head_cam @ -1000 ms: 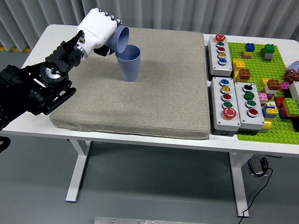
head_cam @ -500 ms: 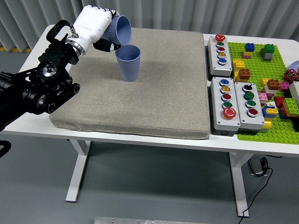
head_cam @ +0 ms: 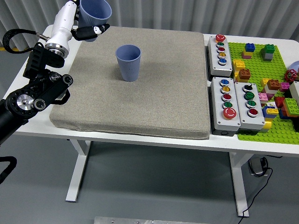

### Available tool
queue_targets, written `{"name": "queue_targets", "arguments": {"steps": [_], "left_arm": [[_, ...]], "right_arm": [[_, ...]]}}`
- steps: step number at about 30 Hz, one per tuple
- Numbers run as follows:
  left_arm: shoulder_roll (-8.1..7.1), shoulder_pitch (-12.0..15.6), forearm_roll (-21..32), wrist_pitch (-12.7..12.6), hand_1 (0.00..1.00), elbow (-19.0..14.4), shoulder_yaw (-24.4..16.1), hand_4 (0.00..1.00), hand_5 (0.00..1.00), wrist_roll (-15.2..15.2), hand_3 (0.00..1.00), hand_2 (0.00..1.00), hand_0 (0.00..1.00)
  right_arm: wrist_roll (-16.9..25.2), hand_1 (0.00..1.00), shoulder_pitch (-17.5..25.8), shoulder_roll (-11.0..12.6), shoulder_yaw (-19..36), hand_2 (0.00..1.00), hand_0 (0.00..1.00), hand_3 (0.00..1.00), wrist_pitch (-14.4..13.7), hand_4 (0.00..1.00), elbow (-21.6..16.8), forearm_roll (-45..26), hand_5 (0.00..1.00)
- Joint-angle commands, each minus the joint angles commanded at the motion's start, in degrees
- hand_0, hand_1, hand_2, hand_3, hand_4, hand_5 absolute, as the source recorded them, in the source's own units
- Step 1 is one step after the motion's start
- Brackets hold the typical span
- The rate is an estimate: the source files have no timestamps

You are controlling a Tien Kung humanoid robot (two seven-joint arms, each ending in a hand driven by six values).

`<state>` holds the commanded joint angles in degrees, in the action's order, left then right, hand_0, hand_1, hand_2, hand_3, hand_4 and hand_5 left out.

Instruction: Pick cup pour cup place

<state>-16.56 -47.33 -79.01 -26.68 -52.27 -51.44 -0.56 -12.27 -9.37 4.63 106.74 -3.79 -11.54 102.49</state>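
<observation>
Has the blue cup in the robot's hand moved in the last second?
Yes. The held blue cup has swung up and left, away from the standing blue cup on the grey mat, and now sits upright in the left hand.

From my seat, the left hand (head_cam: 78, 23) is partly lost: the top edge cuts off its upper part and the rim of the held cup (head_cam: 95, 12). The fingers (head_cam: 91, 31) below the cup hide its base. I can see into the standing cup (head_cam: 128, 62), well right of those fingers. At the right edge, the brick board (head_cam: 261, 88) is cut off.
</observation>
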Motion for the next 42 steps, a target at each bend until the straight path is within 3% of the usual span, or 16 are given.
{"name": "queue_targets", "arguments": {"steps": [10,13,18,24,35,42], "left_arm": [[2.78,10.7,0.4,-1.9,0.521,-9.5,-9.0,0.834,0.132,-0.6,0.538,0.547,0.473],[3.07,12.7,-1.0,-2.3,0.521,-10.6,-9.3,0.835,0.132,-0.4,0.540,0.547,0.474],[4.83,16.8,-1.3,-3.4,0.519,-11.1,-9.7,0.835,0.132,-0.9,0.543,0.549,0.476],[6.40,19.9,-2.3,-6.2,0.521,-12.7,-9.8,0.835,0.132,-1.8,0.543,0.549,0.478],[7.69,24.1,-0.1,-10.3,0.518,-15.9,-6.4,0.838,0.146,-4.2,0.548,0.555,0.484],[9.59,25.4,3.6,-10.3,0.525,-16.0,-2.5,0.836,0.146,-6.7,0.552,0.562,0.486]], "right_arm": [[0.1,0.706,0.3,-0.2,0.2,0.669,0.701,0.636,0.0,0.064,0.0,0.2,0.302],[0.1,0.706,0.5,-0.3,0.2,0.669,0.701,0.636,0.0,0.063,0.0,0.3,0.304],[0.0,0.706,0.9,-0.5,0.3,0.669,0.700,0.636,0.1,0.063,0.0,0.6,0.311],[-0.1,0.706,1.2,-0.6,0.4,0.669,0.700,0.636,0.2,0.062,0.0,0.9,0.311],[0.1,0.706,1.4,-0.5,0.6,0.669,0.700,0.636,0.2,0.061,0.0,1.0,0.308],[0.1,0.706,1.3,-0.4,0.6,0.670,0.700,0.636,0.1,0.061,0.0,0.8,0.307]]}}
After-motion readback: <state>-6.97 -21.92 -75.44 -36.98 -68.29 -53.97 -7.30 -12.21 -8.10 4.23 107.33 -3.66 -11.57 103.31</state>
